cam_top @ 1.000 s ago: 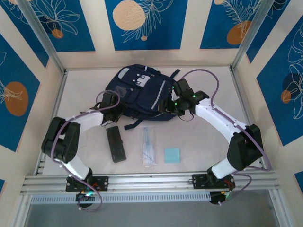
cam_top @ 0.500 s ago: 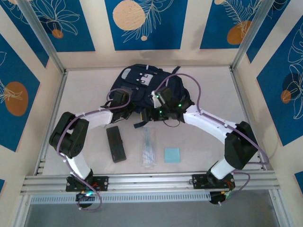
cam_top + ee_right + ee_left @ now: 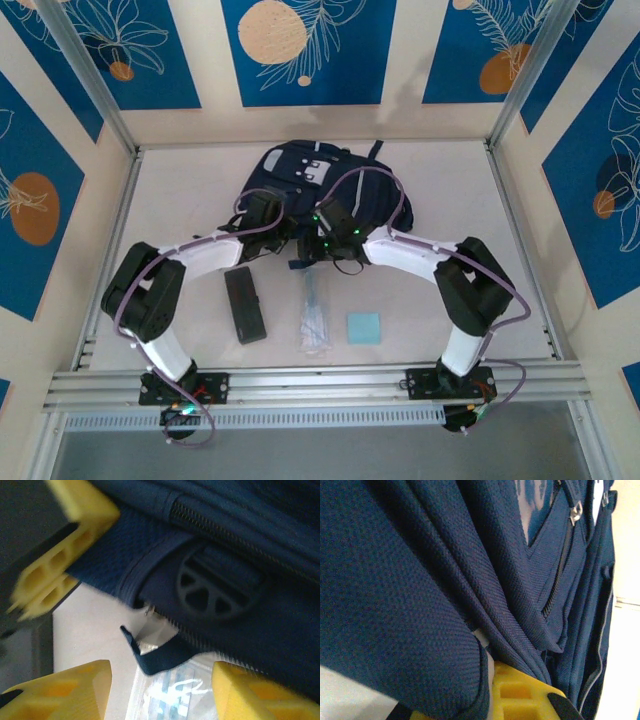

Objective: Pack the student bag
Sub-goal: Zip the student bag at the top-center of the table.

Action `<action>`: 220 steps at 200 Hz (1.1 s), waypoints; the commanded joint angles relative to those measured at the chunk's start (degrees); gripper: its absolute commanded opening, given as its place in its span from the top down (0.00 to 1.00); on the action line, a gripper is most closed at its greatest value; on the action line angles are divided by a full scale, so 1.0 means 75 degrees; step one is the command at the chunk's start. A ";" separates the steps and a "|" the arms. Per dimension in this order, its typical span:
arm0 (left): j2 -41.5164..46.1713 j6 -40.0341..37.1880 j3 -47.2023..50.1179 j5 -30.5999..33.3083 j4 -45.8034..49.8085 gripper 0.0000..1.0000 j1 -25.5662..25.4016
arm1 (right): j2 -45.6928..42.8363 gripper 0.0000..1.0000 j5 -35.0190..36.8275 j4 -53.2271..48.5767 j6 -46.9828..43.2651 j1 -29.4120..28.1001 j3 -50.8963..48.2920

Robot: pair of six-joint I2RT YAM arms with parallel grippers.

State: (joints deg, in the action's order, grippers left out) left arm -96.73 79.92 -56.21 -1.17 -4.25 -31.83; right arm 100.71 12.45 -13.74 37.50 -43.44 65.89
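Student bag (image 3: 322, 185) lies on the white surface (image 3: 180, 200), just beyond both pincers and touching them, white patches at its far end.

Left pincer (image 3: 283, 228): pressed into the bag's near left edge. Left wrist view shows one yellow finger (image 3: 520, 695) tight against a thick fold of navy mesh fabric (image 3: 420, 605). The fold covers the other finger; cannot tell whether the pincer is pinching cloth or merely under it. A zip runs up the bag to the right of that finger.

Right pincer (image 3: 160, 672): partly open, holding nothing, both yellow fingers apart at the bag's near edge. Between them hangs a short navy strap end (image 3: 152, 657). Under it, a clear plastic packet (image 3: 170, 695) on the surface. Just beyond the fingers, a round black spoked disc (image 3: 215, 587) set in the bag, with a zip line above it.

On the near side of the pincers in the top view, all apart from the bag: black case (image 3: 245, 305) on the left, clear packet (image 3: 313, 312) in the middle, light blue square pad (image 3: 364, 328) on the right.
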 commanded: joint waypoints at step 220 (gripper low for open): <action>-0.0512 -0.1995 -0.0576 -0.0161 -0.0902 1.00 0.0725 | -0.1484 1.00 -0.1996 -0.4193 -0.0824 0.1634 -0.1022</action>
State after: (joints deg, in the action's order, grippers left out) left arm -97.62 71.24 -56.27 -5.43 -6.48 -30.06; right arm 93.08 6.81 -30.76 34.74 -35.66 59.20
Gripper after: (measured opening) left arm 0.059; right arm 0.091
